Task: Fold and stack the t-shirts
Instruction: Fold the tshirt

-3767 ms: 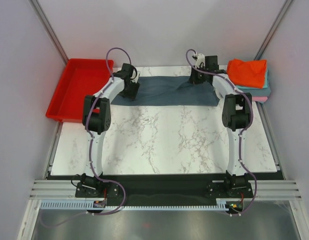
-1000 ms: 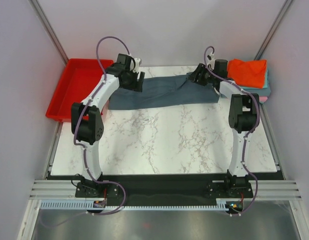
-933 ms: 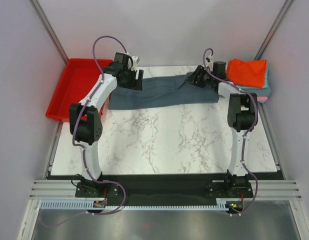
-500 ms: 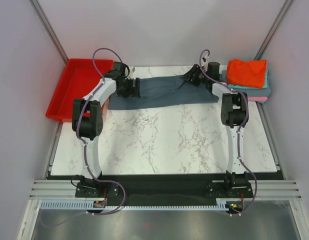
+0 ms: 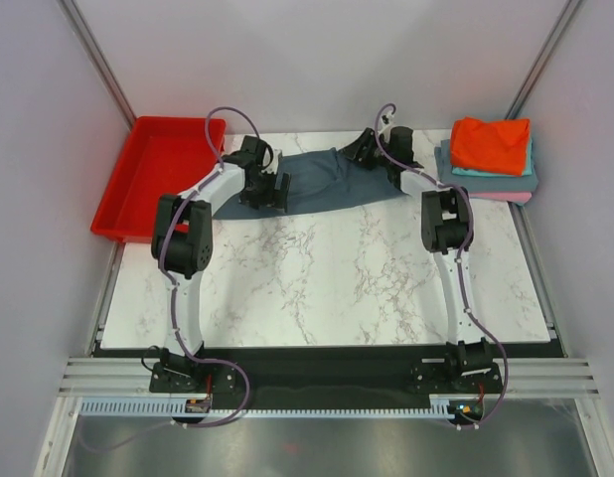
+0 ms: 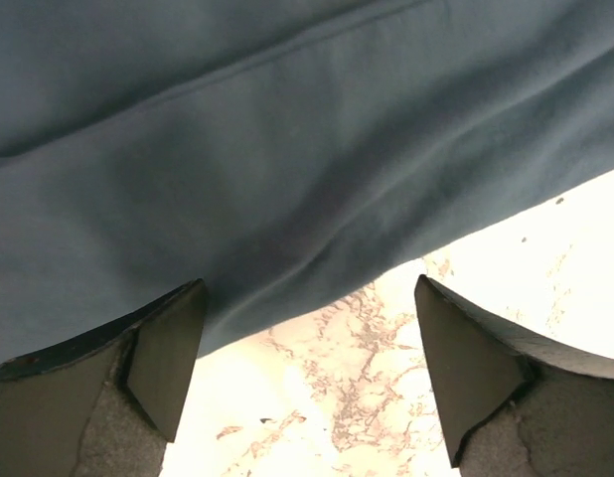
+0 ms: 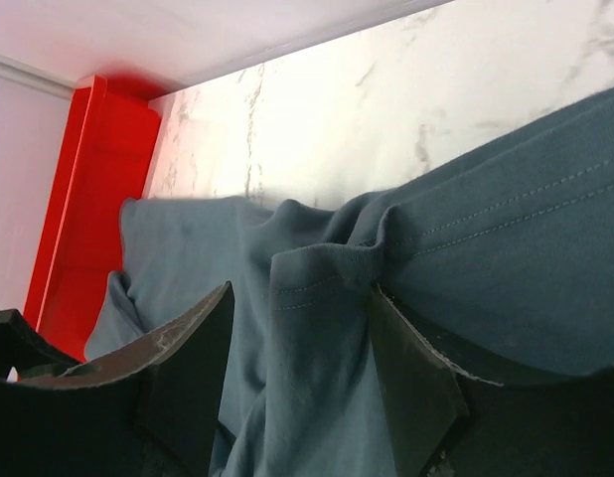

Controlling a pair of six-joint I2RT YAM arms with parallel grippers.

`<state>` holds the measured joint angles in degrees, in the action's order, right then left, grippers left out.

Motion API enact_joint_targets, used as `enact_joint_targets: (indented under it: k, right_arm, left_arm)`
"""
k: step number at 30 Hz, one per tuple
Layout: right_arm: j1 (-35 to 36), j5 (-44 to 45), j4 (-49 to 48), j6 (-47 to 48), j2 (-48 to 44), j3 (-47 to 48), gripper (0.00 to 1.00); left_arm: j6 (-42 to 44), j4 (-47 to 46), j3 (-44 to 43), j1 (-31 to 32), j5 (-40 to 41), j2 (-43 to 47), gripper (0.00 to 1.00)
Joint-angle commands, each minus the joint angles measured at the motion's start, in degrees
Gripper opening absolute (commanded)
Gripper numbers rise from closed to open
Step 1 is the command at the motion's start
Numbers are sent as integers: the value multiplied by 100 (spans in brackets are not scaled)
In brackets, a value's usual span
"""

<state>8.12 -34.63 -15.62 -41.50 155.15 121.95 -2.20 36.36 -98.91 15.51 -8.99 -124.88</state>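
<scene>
On marble table [image 5: 317, 278], grey walls [image 5: 317, 60], left tool [image 6: 307, 290] wide, right tool [image 7: 299, 296] part open around shirt [image 5: 322, 184]

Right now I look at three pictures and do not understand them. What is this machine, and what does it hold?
Two robot arms are bolted at the near edge of a marble table. The wide picture looks down from above and behind them; the other two come from cameras on their wrists. On it lie a blue-grey t-shirt and, far right, a stack of folded shirts; a red tray sits at far left. The left gripper is open at the shirt's edge, holding nothing. The right gripper is part open around a bunched fold of that shirt.
</scene>
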Motion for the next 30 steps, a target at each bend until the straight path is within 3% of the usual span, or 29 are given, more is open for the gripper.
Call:
enact_joint_targets:
  k: [1, 13, 23, 30]
  right_arm:
    - [120, 141, -109, 62, -124, 277, 65]
    - [-776, 106, 752, 994, -2154, -979, 65]
    - [-926, 9, 1306, 1442, -2499, -1903, 66]
    - [-944, 1124, 2773, 3129, -2350, -1780, 65]
  left_arm:
    - [211, 11, -14, 128, 248, 578, 97]
    - [396, 47, -707, -232, 522, 500, 99]
    - [483, 55, -1060, -584, 434, -177, 99]
    - [466, 82, -1086, -751, 319, -414, 98]
